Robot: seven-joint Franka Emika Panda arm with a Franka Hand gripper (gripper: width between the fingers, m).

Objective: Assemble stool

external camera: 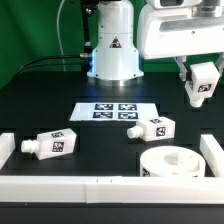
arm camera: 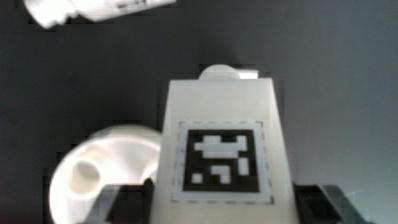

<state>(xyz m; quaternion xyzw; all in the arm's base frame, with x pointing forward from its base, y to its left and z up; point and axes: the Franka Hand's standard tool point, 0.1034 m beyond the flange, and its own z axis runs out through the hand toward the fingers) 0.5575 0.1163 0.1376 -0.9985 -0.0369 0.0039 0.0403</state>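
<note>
**A:** Exterior view first. Any writing?

**B:** Nothing legible. The robot base has a black triangle sign, too small to read. The marker board lies flat on the dark table and shows four square black-and-white tags.

**A:** Stool parts?

**B:** All white plastic. The seat is a round disc, hollow inside a ring, near the side rail at the exterior view's right. The middle leg is on its side just beside the board's corner, tag showing. The left leg is also on its side, toward the exterior view's left, well apart from the others. The front rail runs along the near edge.

**A:** Gripper?

**B:** The gripper is clear of the table, fingers narrow and clamped on the held leg.

**A:** Wrist view.

**B:** The held leg is blocky, with a stub at its far end and one square tag, no letters. Dark fingers press both flanks. The seat shows past its side, lower down. A far leg sits at the frame edge; which one, cannot tell.
</note>
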